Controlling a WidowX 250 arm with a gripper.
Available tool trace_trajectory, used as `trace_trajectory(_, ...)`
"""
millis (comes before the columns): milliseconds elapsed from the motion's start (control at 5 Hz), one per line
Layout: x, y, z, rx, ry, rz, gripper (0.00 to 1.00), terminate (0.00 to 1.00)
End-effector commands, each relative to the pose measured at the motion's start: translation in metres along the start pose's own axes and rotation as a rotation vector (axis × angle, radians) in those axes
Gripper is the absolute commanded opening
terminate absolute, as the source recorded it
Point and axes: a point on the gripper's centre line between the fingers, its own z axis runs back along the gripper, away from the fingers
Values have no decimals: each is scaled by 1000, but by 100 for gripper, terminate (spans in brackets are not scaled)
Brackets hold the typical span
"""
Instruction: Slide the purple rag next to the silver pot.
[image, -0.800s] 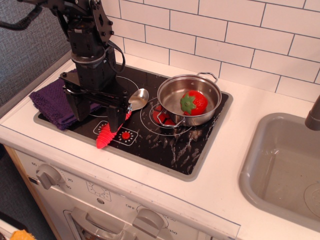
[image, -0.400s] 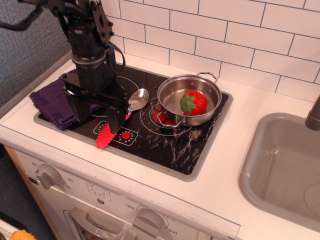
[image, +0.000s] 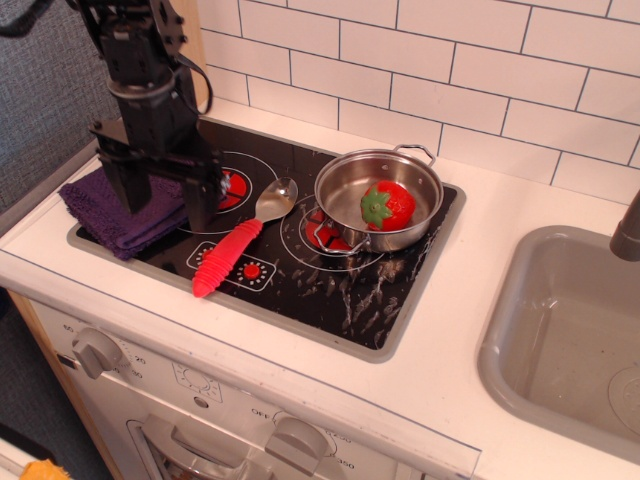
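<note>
White tiled wall (image: 480, 70), white counter (image: 470, 330), grey sink (image: 520, 330), possibly plastic.

The gripper (image: 165, 193), jaws spread, hangs over the purple rag (image: 112, 212), apart from the silver pot (image: 380, 200).

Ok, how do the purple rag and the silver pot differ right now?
The purple rag is soft, dark and flat, at the stove's left edge, partly under the claw; the silver pot is shiny, round and hard, sitting to the right. The pot holds a red strawberry toy; the rag carries nothing. Both rest on the black cooktop.
</note>
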Motion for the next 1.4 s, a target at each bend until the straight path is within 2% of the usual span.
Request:
trace_trajectory(0, 32, 45, -11, 65, -48, -19, 100, 0)
trace_trajectory(200, 36, 53, -28, 75, -5, -41, 100, 0)
trace_trajectory(400, 29, 52, -50, 65, 59, -58, 100, 0)
trace_trajectory(600, 42, 44, -66, 60, 86, -47, 100, 0)
trace_trajectory(1000, 78, 11, -68, -104, 32, 76, 100, 0)
trace_trajectory(1200, 90, -9, -67, -158, 23, 77, 100, 0)
